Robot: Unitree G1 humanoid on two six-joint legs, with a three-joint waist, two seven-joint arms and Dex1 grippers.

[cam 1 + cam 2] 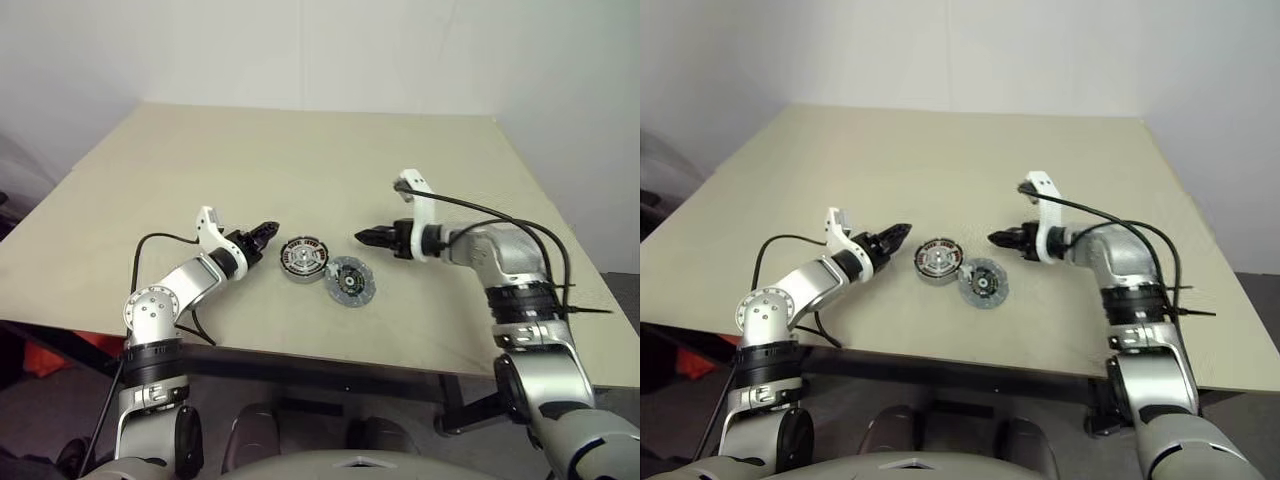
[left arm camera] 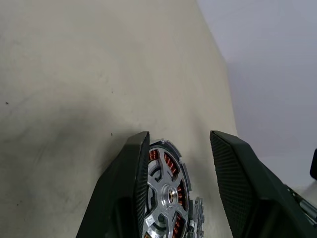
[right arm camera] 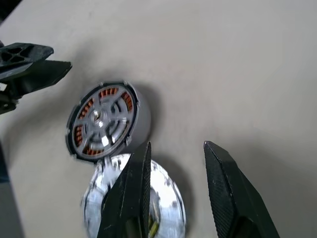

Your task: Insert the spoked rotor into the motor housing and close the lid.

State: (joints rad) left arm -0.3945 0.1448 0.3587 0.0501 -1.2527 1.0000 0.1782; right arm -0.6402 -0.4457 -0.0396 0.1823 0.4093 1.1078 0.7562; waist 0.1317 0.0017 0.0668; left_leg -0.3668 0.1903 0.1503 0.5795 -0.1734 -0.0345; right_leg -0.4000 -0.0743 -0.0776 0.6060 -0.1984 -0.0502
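Both my grippers, left [image 1: 268, 231] and right [image 1: 362, 236], hover part-open and empty either side of the motor housing [image 1: 304, 258], spoked rotor [image 3: 101, 121] already seated inside, while the lid [image 1: 350, 281] lies touching at its four o'clock, unfitted.

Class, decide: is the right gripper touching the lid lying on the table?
Apart. In the left eye view the right gripper hangs beside and beyond the lid, with bare table showing between them.
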